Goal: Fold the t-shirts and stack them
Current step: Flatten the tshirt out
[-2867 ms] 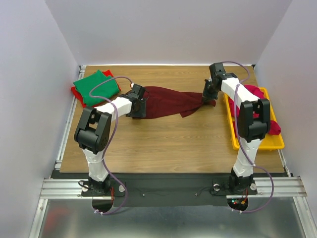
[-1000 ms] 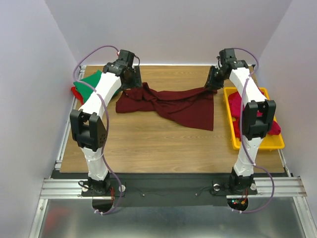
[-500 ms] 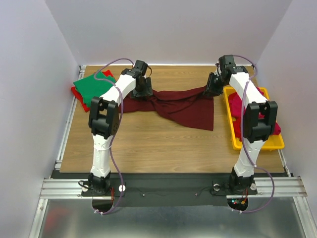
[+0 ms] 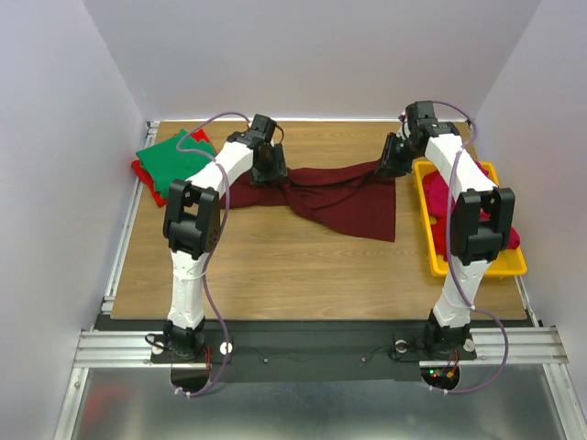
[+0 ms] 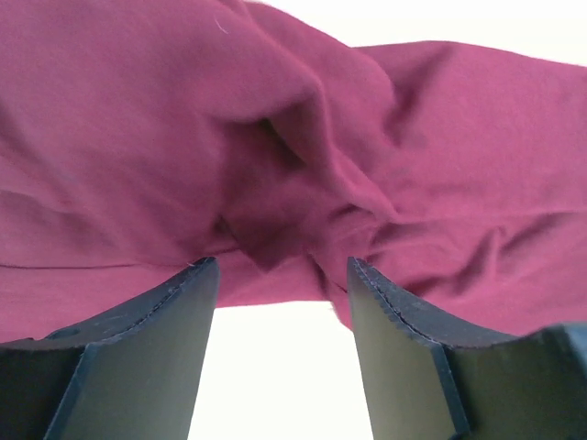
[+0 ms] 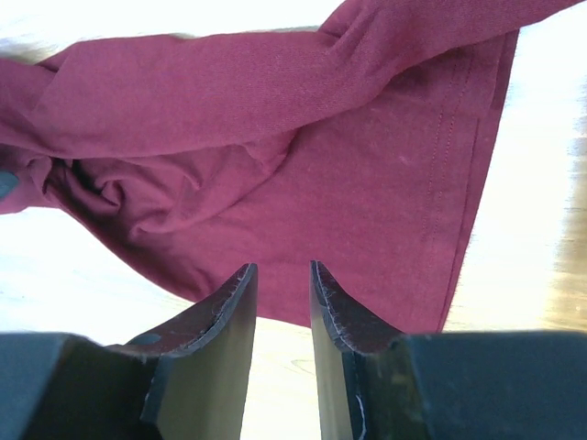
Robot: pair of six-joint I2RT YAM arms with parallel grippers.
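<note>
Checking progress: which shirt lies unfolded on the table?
The dark maroon shirt, spread rumpled across the far middle. The green shirt lies folded on a red shirt far left; the pink shirt sits in the yellow tray.

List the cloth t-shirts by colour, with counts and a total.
Dark maroon cloth t-shirt: 1
Green folded cloth t-shirt: 1
Red cloth t-shirt under it: 1
Pink cloth bundle in yellow plastic tray: 1
Total: 4

A t-shirt (image 4: 339,197) was spread across the back of the desk (image 4: 293,266). Folded t-shirts (image 4: 170,163) were stacked at the back left corner; more shirts (image 4: 440,197) were heaped in a tray (image 4: 477,269) at the right edge.
</note>
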